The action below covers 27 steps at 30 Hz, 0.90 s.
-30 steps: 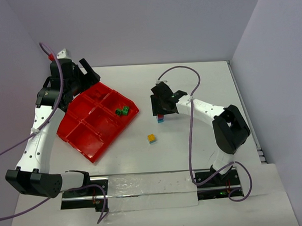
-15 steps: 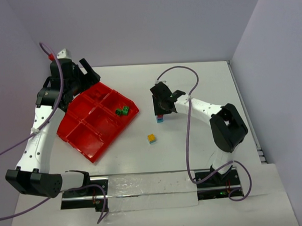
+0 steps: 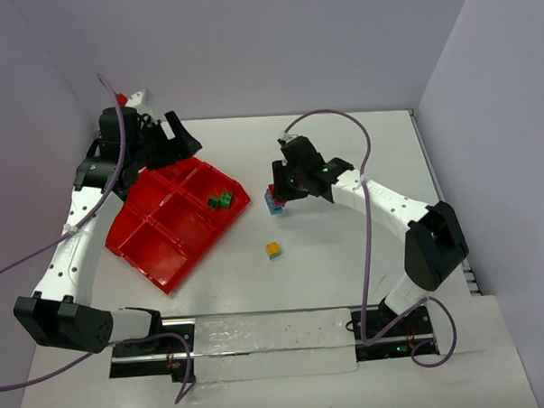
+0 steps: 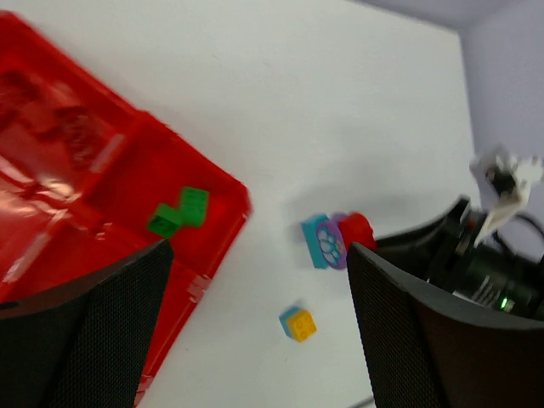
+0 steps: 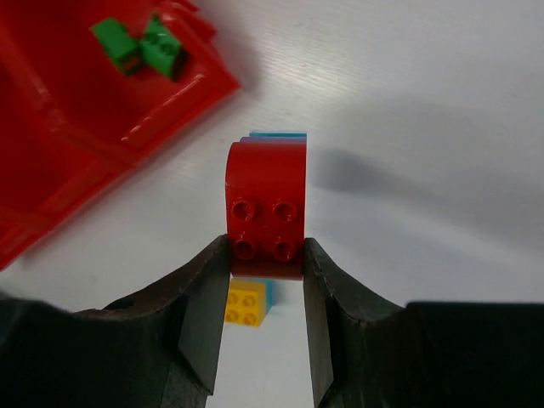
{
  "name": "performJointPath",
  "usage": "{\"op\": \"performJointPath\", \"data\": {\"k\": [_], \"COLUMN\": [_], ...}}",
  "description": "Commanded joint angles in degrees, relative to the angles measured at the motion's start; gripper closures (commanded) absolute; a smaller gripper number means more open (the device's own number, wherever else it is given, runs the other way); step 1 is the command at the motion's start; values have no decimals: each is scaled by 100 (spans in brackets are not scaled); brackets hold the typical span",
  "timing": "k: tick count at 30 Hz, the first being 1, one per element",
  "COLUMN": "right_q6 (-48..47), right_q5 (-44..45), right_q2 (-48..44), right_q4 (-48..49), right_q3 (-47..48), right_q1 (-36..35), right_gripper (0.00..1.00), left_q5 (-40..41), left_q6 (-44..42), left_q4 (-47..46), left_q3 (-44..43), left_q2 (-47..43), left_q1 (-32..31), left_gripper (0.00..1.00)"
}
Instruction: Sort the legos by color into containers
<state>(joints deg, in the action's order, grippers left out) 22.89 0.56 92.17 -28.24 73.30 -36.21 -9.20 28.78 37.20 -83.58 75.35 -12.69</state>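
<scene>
My right gripper (image 5: 265, 255) is shut on a red lego (image 5: 265, 208) that has a teal piece behind it. In the top view the gripper (image 3: 281, 193) holds this stack (image 3: 273, 200) just above the table, right of the red tray (image 3: 147, 238). The left wrist view shows the teal face (image 4: 321, 241) and the red part (image 4: 357, 228). A yellow-on-blue lego (image 3: 273, 250) (image 4: 298, 324) (image 5: 246, 304) lies on the table below it. Two green legos (image 3: 220, 201) (image 4: 178, 212) (image 5: 140, 47) sit in the tray's right corner compartment. My left gripper (image 3: 165, 136) (image 4: 259, 255) hangs open and empty over the tray's far side.
The tray (image 4: 85, 170) (image 5: 76, 144) lies diagonally at the left, divided by low walls. Purple walls close in the table at the back and both sides. A purple cable (image 3: 367, 209) loops along the right arm.
The right gripper closed on the red-and-teal stack, tipped it and carried it a little left. The left gripper shifted right above the tray.
</scene>
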Motion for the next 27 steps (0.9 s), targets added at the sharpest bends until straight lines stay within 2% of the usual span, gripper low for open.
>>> {"op": "performJointPath", "data": {"k": [1, 3, 10, 17, 27], "right_q6": [-327, -403, -621, -898, -1302], "right_q5": [-1416, -2072, -3312, -4216, -4732], "right_q2": [-703, -875, -1043, -1035, -1008], "right_q4": [440, 530, 625, 525, 169], "right_q3": [128, 76, 75, 165, 337], "right_q1": [259, 356, 537, 553, 548], "right_gripper": [75, 75, 75, 75, 75], "left_q5": [-2122, -2654, -4044, -4418, -4571], "left_q6": [-737, -919, -1591, -2102, -2778], "left_q4": [-727, -782, -957, -958, -452], "left_q3": [460, 549, 744, 611, 241], "left_q2": [175, 244, 422, 455, 777], "left_q1": [-231, -417, -758, -798, -805], "left_gripper": [9, 10, 11, 12, 12]}}
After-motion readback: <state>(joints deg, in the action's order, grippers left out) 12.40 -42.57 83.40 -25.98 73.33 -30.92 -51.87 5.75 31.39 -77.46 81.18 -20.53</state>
